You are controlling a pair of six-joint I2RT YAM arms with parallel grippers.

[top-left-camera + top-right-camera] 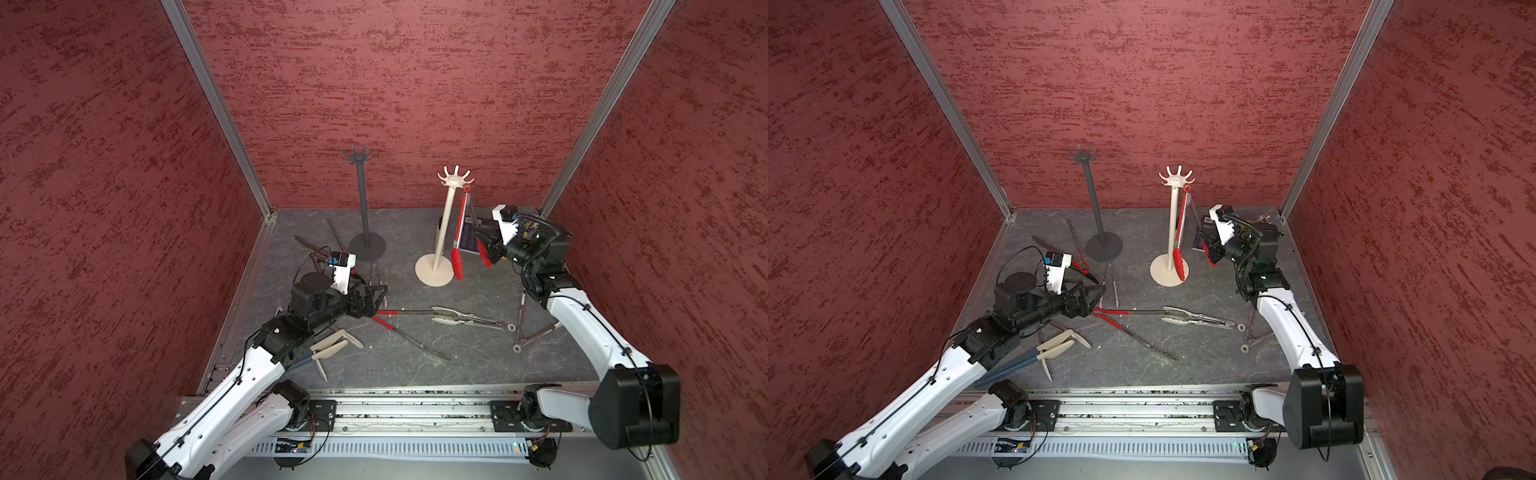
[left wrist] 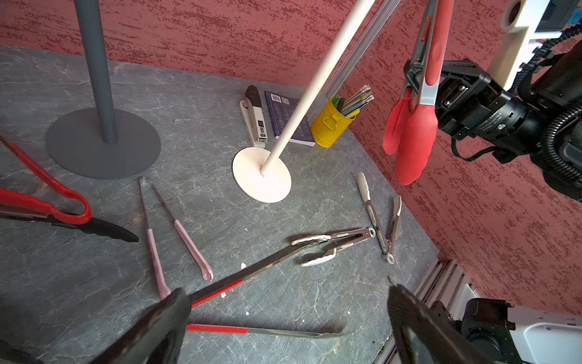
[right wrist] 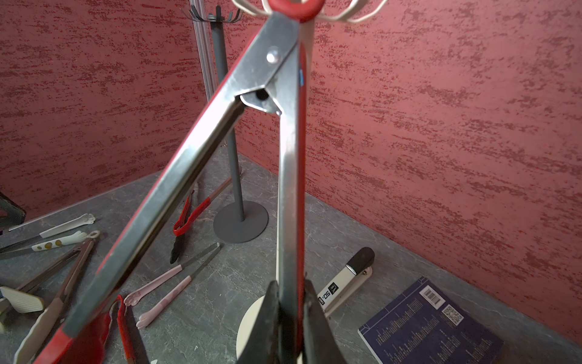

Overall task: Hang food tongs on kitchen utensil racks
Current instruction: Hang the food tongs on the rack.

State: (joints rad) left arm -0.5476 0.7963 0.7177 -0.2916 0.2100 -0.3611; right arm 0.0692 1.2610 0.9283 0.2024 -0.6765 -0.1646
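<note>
- The red tongs are up at the cream-white rack. Their red ring sits among the upturned hooks, on the side facing the right arm.
- The tongs are splayed. One arm hangs beside the pole with its red tip near the round base. The other angles out toward the right arm.
- The right gripper is clamped tight on that angled metal arm, low down near its red tip.
- I can't tell whether the hook or the gripper carries the weight.
- The dark grey rack stands upright, well apart, nearer the back wall, with bare hooks.
- The left gripper hovers well above the table with its jaws spread wide, grasping nothing.
- Just in front of it lie the red-handled tongs, opened in a V.
- One arm of them reaches to the cream-tipped tongs.
- The brown tongs lie by the right arm.
- The pink tongs and the red-and-black tongs lie near the dark grey base.
- The cream-and-blue tongs poke out from under the left arm.
- In the back corner beside the cream-white base sit a stapler, a dark notebook and a yellow cup of pencils.
</note>
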